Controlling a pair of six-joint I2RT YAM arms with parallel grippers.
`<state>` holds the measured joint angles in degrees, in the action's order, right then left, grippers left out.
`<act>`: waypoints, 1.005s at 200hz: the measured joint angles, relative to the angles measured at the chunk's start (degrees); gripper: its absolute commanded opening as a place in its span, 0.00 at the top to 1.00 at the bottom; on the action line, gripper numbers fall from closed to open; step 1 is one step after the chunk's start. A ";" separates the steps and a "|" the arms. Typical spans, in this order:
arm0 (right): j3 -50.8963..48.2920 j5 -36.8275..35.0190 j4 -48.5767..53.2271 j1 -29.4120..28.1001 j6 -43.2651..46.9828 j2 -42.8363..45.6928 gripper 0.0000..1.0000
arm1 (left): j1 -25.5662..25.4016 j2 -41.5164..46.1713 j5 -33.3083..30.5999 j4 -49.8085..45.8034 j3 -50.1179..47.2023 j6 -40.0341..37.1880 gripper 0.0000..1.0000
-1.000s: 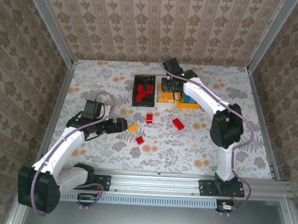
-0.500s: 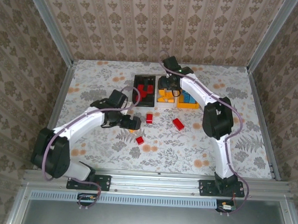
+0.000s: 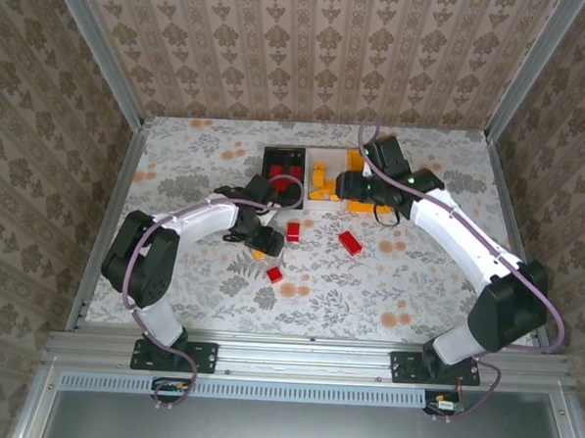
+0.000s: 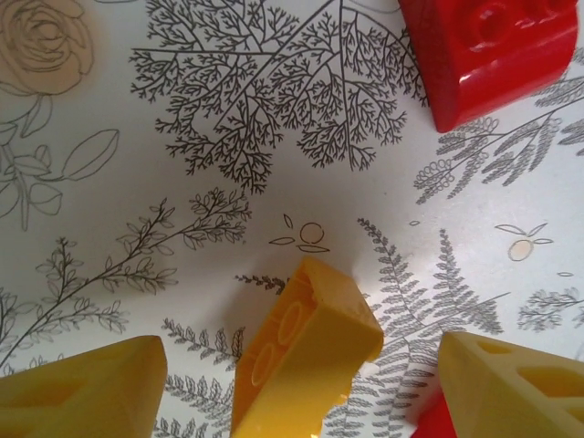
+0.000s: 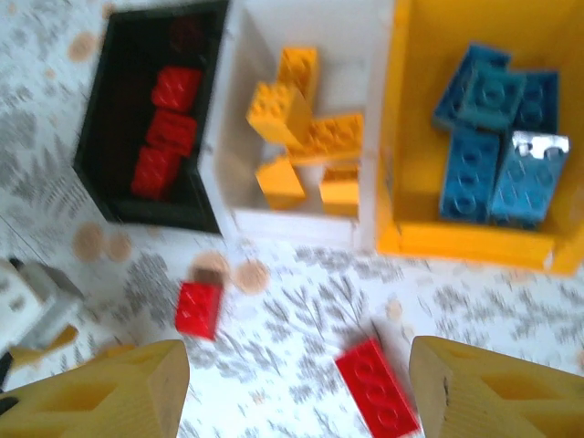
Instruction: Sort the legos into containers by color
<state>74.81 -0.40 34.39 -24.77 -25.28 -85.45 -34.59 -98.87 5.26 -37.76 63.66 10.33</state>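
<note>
The table (image 3: 416, 294) lies open at lower right. Three bins (image 3: 324, 208) and loose bricks (image 3: 349, 243) crowd the centre.

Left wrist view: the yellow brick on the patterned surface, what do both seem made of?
The yellow brick looks like hard moulded plastic with a glossy finish: crisp edges, round studs, soft sheen. The patterned surface looks like a matte printed sheet, paper or vinyl, cannot tell which: flat line-drawn plants, no glare.

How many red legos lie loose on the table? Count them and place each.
3. A red lego just right of the left claw, a second farther right, a third closest to the near edge. The left arm may hide others.
</note>
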 measured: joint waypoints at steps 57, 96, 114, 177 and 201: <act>-8.15 0.00 -0.04 0.15 -2.54 3.26 0.33 | -1.03 -0.94 -0.11 0.04 -0.42 -1.11 0.47; -8.50 0.07 -1.14 0.15 -3.78 3.76 0.33 | -1.03 -0.94 -0.11 0.31 -2.56 -0.96 0.61; -8.83 0.07 -1.25 0.15 -4.11 4.15 0.33 | -1.03 -0.94 -0.09 0.33 -2.97 -0.96 0.67; -9.81 -0.02 -1.18 0.15 -4.79 9.33 0.33 | 0.48 1.99 2.27 0.68 -3.04 -0.42 0.77; -11.04 -0.46 -1.01 0.28 -4.79 10.54 0.33 | 3.41 4.83 5.60 0.04 -0.76 0.44 0.77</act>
<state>63.77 -0.86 33.39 -24.49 -30.06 -74.91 -31.18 -94.04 10.85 -37.71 62.89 10.76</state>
